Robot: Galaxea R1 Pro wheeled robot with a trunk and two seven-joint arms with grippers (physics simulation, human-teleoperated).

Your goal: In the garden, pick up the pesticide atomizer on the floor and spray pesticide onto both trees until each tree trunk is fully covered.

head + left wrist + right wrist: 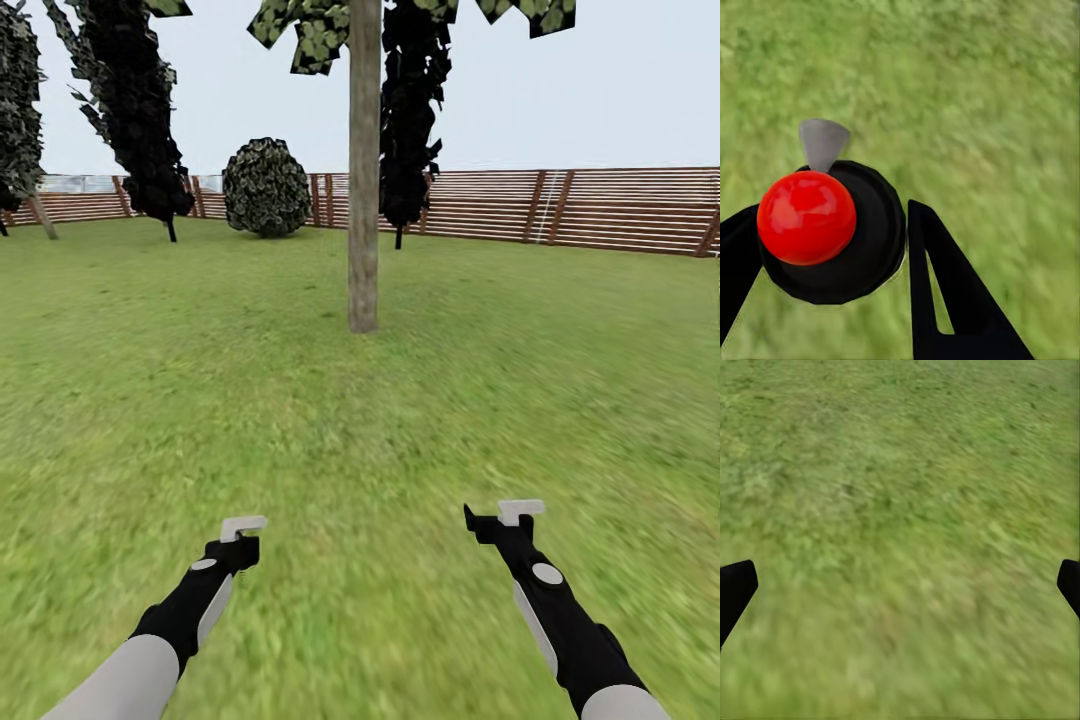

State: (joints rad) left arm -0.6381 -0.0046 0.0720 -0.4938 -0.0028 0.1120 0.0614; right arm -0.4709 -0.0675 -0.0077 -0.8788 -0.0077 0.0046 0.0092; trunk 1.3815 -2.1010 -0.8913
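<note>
Two arms are held out low over the grass (360,420) of the fenced garden. One pale-barked tree (363,170) is seen straight ahead, well beyond both sets of jaws and roughly midway between them, its trunk rising from the lawn. Two all-black trees (135,110) and one round bush (266,187) are ranged further back along the slatted wooden fence (600,210); part of another dark tree is cut off at the far left edge.

The left gripper (832,240) is closed around a black-bodied sprayer (859,240) with a red ball top (806,217) and a grey nozzle tip (823,142), the bottle being pinched between the two black fingers (945,292). It is most likely the atomizer, though little of it is shown.

The right gripper (900,585) is spread wide, nothing being held; only blurred lawn is seen between its fingertips (735,589). The lawn between jaws and trunk lies bare grass.
</note>
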